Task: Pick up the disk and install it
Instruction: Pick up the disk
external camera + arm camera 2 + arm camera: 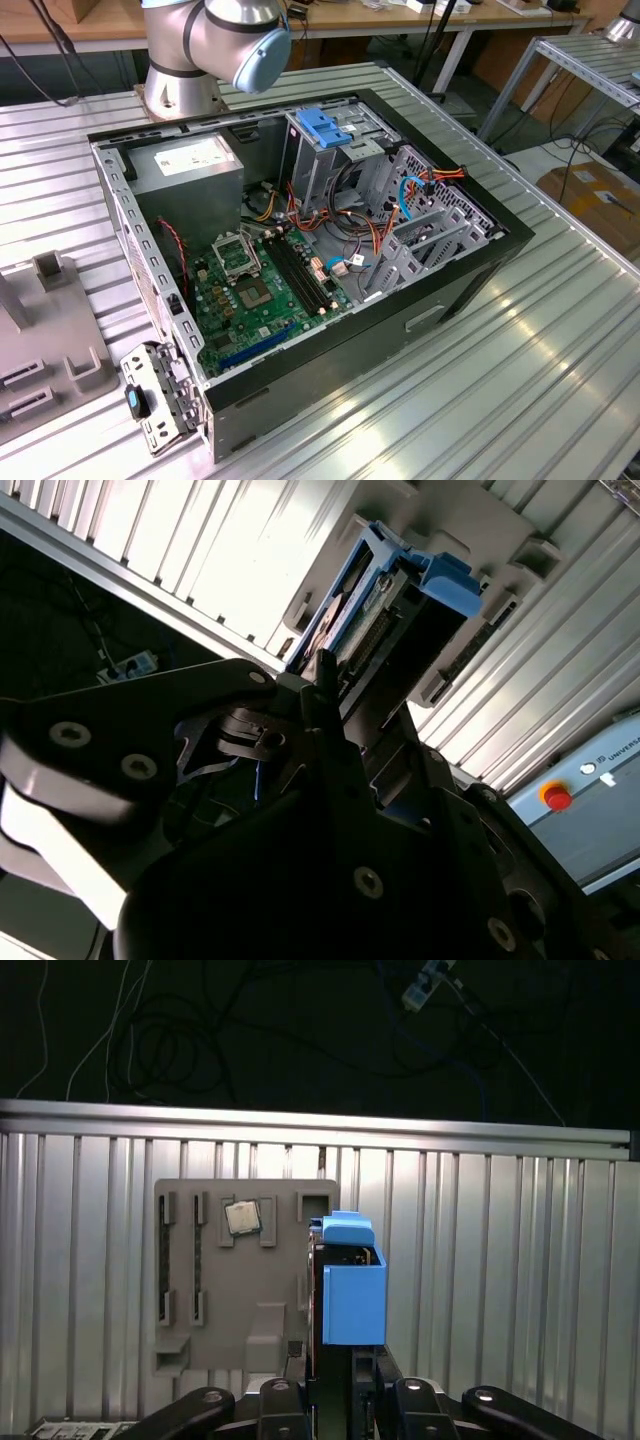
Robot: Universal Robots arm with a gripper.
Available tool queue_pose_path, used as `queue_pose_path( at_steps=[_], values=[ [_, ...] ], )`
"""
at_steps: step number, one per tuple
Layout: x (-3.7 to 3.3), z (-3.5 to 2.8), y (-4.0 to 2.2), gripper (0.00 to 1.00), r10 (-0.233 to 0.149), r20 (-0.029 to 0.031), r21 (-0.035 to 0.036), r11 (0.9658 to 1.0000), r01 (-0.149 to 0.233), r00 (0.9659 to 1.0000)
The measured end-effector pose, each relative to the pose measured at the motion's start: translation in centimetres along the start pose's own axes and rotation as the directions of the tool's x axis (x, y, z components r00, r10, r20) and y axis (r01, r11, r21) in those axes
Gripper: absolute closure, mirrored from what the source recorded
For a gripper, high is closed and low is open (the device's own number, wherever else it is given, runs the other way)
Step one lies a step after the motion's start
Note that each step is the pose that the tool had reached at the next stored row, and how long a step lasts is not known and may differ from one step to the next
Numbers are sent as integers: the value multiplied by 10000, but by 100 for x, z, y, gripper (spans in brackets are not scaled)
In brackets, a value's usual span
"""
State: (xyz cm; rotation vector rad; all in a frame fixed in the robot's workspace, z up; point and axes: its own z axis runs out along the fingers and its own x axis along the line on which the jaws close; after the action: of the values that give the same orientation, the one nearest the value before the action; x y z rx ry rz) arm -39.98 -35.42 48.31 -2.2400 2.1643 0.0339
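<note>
We see the pincer (345,1365) pressed together on the disk (352,1290), its black fingers (372,1370) flanking the lower part of the drive. In the first wrist view the disk stands edge-on, with the bright blue carrier frame facing the camera. In the second wrist view the disk (385,595) juts out past the fingertips, and its blue frame and metal side catch the light.

Behind the disk lies a grey holder plate (250,1300) on the ribbed metal table (500,1270). A small square processor chip (241,1217) sits in one of the plate's recesses. The disk overlaps one edge of the plate, and we cannot tell whether the two touch.

In the exterior view an open computer case (470,270) lies on its side on the table. Inside it we see the green motherboard (250,295) and a grey drive cage (310,160) topped by a blue latch (322,127). The arm's base (185,70) stands behind the case, and part of the grey holder plate (50,340) shows at the exterior view's left edge.
</note>
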Motion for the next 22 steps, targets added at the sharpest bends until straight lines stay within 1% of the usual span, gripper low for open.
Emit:
queue_pose_path(
  at_steps=[3, 9, 17, 20, 22],
  values=[
    [2, 0, -44, 65, 0, 0, 1, 10000, 0, 10000],
    [3, 0, -96, 65, 0, 0, 0, 10000, 0, 10000],
    [5, 1, -148, 65, 0, 0, 0, 10000, 0, 10000],
    [7, 1, -199, 65, 0, 0, 0, 10000, 0, 10000],
    [7, 0, -220, 65, 0, -1, 0, 10000, 0, 10000]
  ],
)
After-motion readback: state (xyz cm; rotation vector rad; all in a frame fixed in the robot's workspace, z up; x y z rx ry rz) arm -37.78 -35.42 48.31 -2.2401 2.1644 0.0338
